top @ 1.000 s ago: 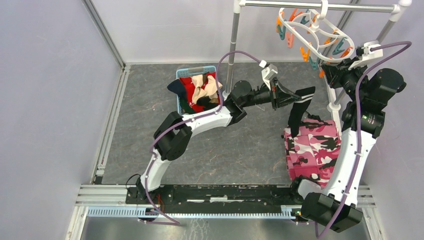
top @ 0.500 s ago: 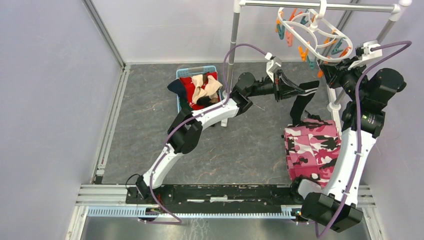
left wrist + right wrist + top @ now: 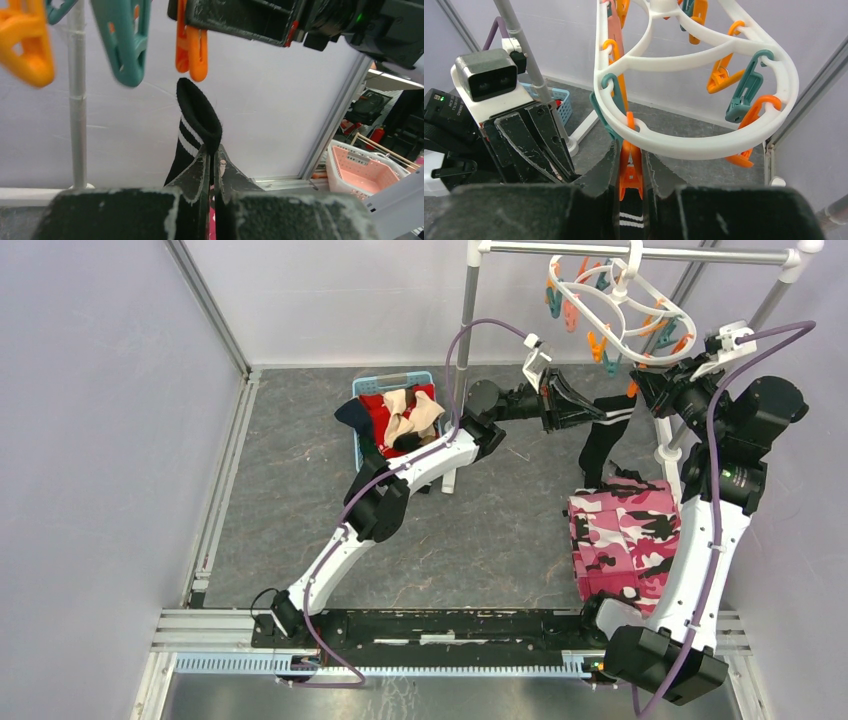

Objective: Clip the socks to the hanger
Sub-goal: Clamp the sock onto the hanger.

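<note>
A black sock with two white stripes (image 3: 196, 117) hangs from my left gripper (image 3: 213, 149), which is shut on its cuff. The cuff's top sits just under an orange clothespin (image 3: 192, 50) of the white oval hanger (image 3: 704, 146). My right gripper (image 3: 630, 150) is shut on that orange clothespin (image 3: 630, 172), squeezing it, with the sock (image 3: 631, 216) directly below. From above, the left gripper (image 3: 585, 408) holds the sock (image 3: 600, 445) up beside the right gripper (image 3: 640, 380), under the hanger (image 3: 620, 302). More socks (image 3: 400, 418), red, beige and dark, lie in a blue basket (image 3: 385, 383).
The hanger hooks on a silver metal rack (image 3: 466, 330) whose upright stands by the basket. A pink camouflage cloth (image 3: 625, 535) lies below the dangling sock. Teal (image 3: 122, 40) and orange (image 3: 27, 47) pins hang close by. Purple walls enclose the cell.
My left arm has lifted the sock slightly, still just under the clothespin held by the right gripper. The hanger has swung slightly left.
</note>
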Available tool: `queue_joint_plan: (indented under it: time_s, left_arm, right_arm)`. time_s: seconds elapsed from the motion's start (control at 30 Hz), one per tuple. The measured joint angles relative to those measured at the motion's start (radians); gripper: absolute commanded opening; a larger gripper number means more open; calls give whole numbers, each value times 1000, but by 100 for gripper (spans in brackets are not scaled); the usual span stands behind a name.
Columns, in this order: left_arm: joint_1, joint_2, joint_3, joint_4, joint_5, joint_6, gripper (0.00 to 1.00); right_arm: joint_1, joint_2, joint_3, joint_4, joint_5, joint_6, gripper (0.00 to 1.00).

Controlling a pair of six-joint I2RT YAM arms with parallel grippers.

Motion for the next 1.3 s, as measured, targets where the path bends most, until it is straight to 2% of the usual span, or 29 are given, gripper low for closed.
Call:
queue_joint_plan:
  time_s: [0.3, 0.4, 0.57, 0.77, 1.03, 1.3]
  left_arm:
    - [-5, -1, 14, 36, -8, -38, 2]
    - [-14, -44, -93, -3, -62, 35, 2]
    - [-61, -160, -354, -110, -261, 233, 2]
    - [-131, -266, -528, -142, -580, 430, 2]
    - [-207, -318, -592, -6, -892, 702, 2]
    - [-269, -312, -582, 77, -1012, 888, 2]
  right_arm:
    - [6, 0, -3, 17, -29, 4, 12]
    - [8, 0, -3, 16, -28, 3, 12]
    - [10, 0, -3, 11, -20, 2, 12]
    - [10, 0, -3, 9, -12, 0, 12]
    - [10, 0, -3, 8, -8, 4, 12]
    - [10, 0, -3, 9, -3, 18, 12]
